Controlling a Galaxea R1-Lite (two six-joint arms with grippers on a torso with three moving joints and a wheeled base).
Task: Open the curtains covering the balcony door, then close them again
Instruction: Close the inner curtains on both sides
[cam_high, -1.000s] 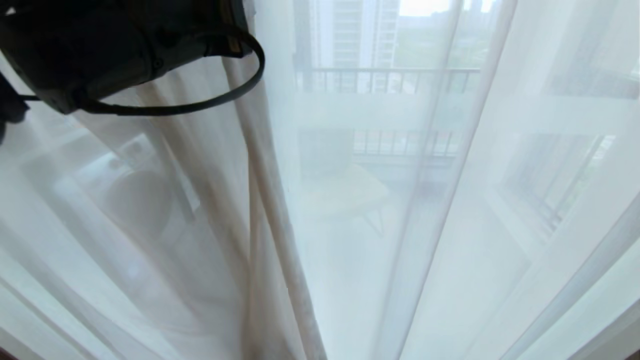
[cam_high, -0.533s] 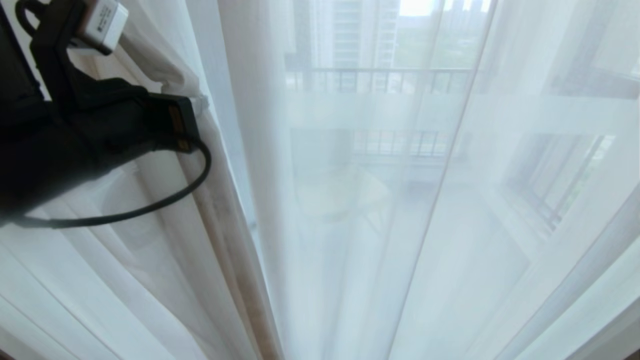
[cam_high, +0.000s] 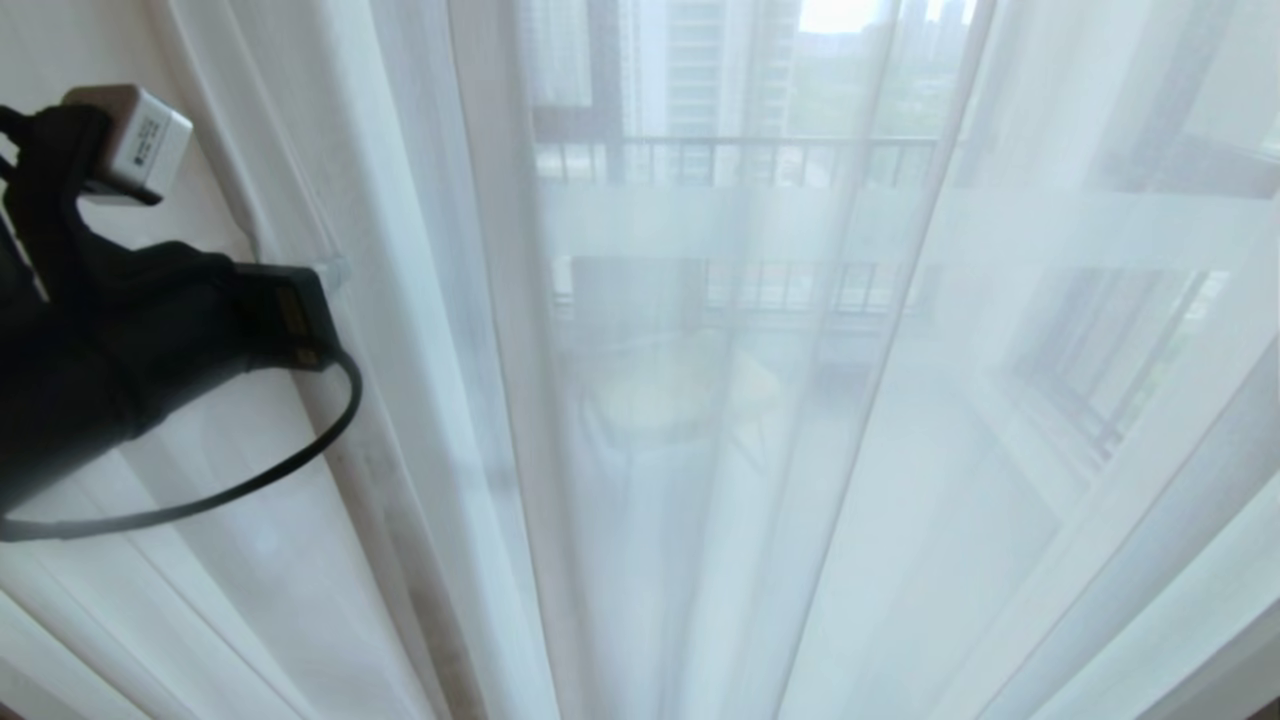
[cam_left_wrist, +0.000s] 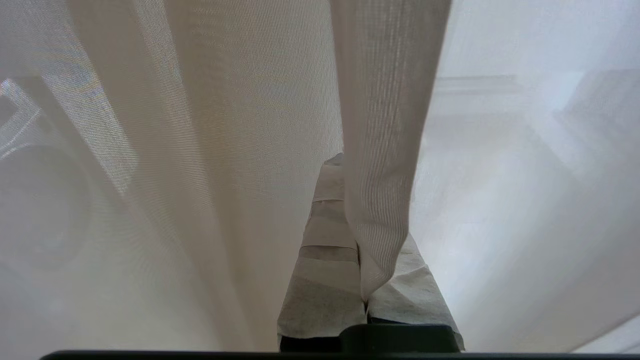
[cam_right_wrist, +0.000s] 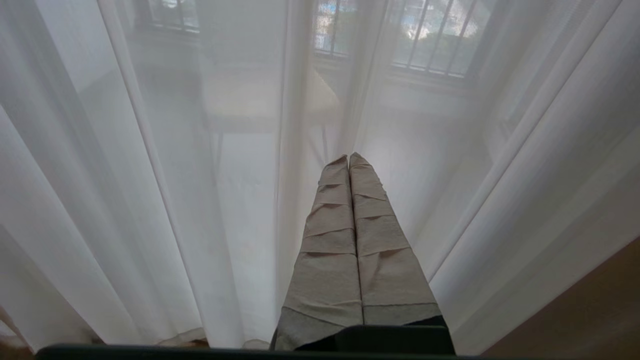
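The left gripper (cam_left_wrist: 362, 280) was clamped on a fold of the curtains (cam_left_wrist: 385, 150), its taped fingers (cam_left_wrist: 325, 280) pinching the sheer fabric. Compared with a second earlier, the left arm (cam_high: 110, 350) had dropped lower along the left edge of the head view and the held fold had been drawn further left. The right gripper (cam_right_wrist: 350, 165) hung closed and empty just before the sheers, which still veiled the whole pane

Left hand (cam_high: 335, 272) at the sheer curtains (cam_high: 760, 420), apparently pinching a fold.
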